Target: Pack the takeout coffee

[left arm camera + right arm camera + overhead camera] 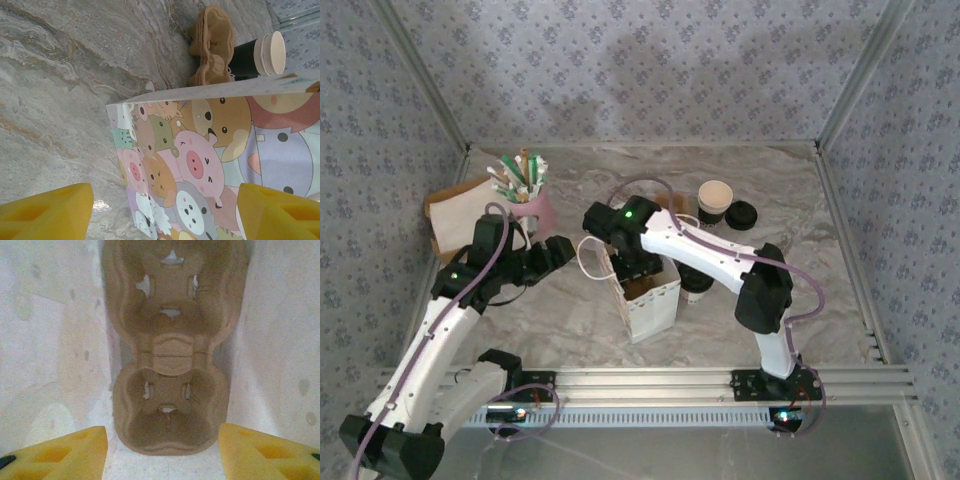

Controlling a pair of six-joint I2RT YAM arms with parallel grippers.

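Marble tabletop, left pincer apart, right pincer apart inside bag, takeout coffee beyond

back wall: blue-grey wallpaper, small repeating floral print, 12 o'clock
side walls: same print, 9 and 3 o'clock
frame posts: bare aluminium, slanting at 11 and 1 o'clock
bench: grey-beige marble-look top
rail: slotted aluminium, 6 o'clock edge
light: soft, faint blotchy shadows on back wall

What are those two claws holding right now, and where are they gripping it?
Nothing. The right gripper hangs open inside the bag, above the brown cup carrier lying on its floor; the left gripper, also open, faces the bag's side empty.
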